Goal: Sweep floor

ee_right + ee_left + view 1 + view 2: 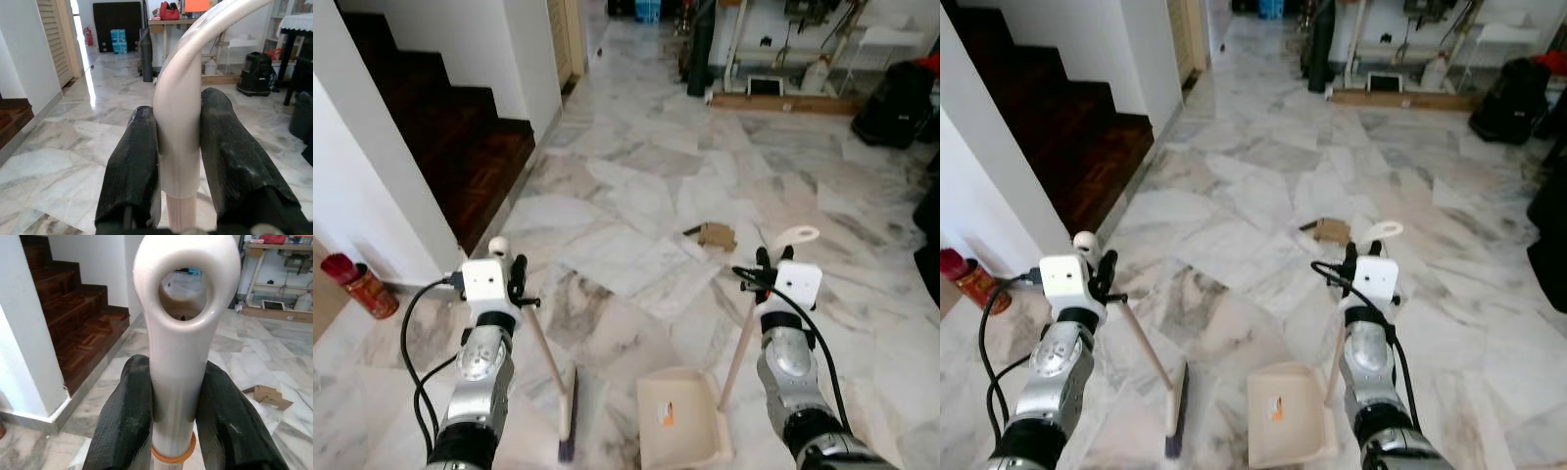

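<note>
On the marble floor [636,186] just ahead of us we have the broom [548,362] on our left and the dustpan [680,416] on our right, both low in the head views. Left tool [176,426] is clenched on the broom's cream handle just below its hanging loop; both black fingers [127,421] press the shaft, with an orange ring right under the grip. The broom stick slants down and to the right to a dark brush head [568,446] resting on the floor, just beside the dustpan's left edge but apart from it. Right tool [178,156] is clenched on the dustpan handle [744,338] near its curved top, fingers either side of the pale tube. The handle leans down-left to the beige pan, which sits flat on the floor with an orange sticker inside. Ahead of the pan, well apart, lies a cardboard scrap [713,235] on the marble. Dark wooden stairs [460,147] rise at left beside a white wall [362,176], and a red can [357,286] stands at the wall's foot. Far back we see a workbench [773,59] with clutter and a black vacuum cleaner at right. Black cables loop off both silver arms.
</note>
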`<state>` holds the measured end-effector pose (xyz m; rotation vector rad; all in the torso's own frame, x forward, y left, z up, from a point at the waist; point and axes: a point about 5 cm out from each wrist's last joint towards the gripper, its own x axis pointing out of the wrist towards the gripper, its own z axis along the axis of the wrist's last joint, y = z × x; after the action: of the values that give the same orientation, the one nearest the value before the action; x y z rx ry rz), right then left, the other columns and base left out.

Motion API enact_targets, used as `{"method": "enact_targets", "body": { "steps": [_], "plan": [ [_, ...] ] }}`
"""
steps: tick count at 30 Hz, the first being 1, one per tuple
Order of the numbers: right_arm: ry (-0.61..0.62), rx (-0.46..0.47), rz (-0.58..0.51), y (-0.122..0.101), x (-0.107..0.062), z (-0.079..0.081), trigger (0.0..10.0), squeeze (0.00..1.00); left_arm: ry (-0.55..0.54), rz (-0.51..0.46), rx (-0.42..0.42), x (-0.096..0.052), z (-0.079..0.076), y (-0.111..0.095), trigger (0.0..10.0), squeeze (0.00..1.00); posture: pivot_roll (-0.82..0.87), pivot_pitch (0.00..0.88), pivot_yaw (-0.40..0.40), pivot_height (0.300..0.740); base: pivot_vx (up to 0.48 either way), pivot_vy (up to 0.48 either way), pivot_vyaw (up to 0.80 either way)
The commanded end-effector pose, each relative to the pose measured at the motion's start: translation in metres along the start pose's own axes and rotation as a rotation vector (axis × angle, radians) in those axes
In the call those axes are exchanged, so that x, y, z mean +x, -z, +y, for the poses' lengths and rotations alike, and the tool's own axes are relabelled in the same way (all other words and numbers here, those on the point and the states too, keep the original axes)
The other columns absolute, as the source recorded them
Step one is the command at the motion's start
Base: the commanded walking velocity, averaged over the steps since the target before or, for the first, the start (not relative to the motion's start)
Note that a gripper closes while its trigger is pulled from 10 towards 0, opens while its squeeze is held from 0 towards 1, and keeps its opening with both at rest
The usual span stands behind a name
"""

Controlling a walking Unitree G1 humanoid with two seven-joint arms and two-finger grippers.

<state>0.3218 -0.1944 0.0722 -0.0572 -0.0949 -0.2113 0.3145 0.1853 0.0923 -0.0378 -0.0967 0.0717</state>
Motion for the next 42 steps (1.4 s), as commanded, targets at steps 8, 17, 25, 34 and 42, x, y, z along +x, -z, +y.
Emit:
{"method": "enact_targets", "body": {
  "steps": [8, 17, 25, 34, 42],
  "plan": [
    [-0.003, 0.016, -0.048, -0.0108, 0.0057, 0.0031, 10.0, 0.00, -0.012, -0.048, 0.006, 0.0044, 0.0030, -0.0117, 10.0, 0.00, 0.02, 0.039, 0.019, 0.740, 0.356, 0.000, 0.00],
    [-0.005, 0.020, -0.054, -0.0121, 0.0061, 0.0048, 10.0, 0.00, -0.008, -0.047, 0.002, 0.0043, 0.0018, -0.0113, 10.0, 0.00, 0.02, 0.041, 0.020, 0.740, 0.371, 0.000, 0.00],
    [-0.003, 0.014, -0.054, -0.0120, 0.0058, 0.0045, 10.0, 0.00, -0.004, -0.046, -0.001, 0.0039, 0.0006, -0.0111, 10.0, 0.00, 0.02, 0.037, 0.018, 0.740, 0.371, 0.000, 0.00],
    [-0.006, 0.014, -0.056, -0.0126, 0.0062, 0.0053, 10.0, 0.00, -0.002, -0.048, -0.004, 0.0035, 0.0000, -0.0112, 10.0, 0.00, 0.02, 0.027, 0.021, 0.740, 0.371, 0.000, 0.00],
    [-0.011, 0.011, -0.051, -0.0120, 0.0061, 0.0068, 10.0, 0.00, 0.007, -0.049, -0.007, 0.0048, -0.0023, -0.0116, 10.0, 0.00, 0.02, 0.010, 0.026, 0.740, 0.373, 0.000, 0.00]
  ]
}}
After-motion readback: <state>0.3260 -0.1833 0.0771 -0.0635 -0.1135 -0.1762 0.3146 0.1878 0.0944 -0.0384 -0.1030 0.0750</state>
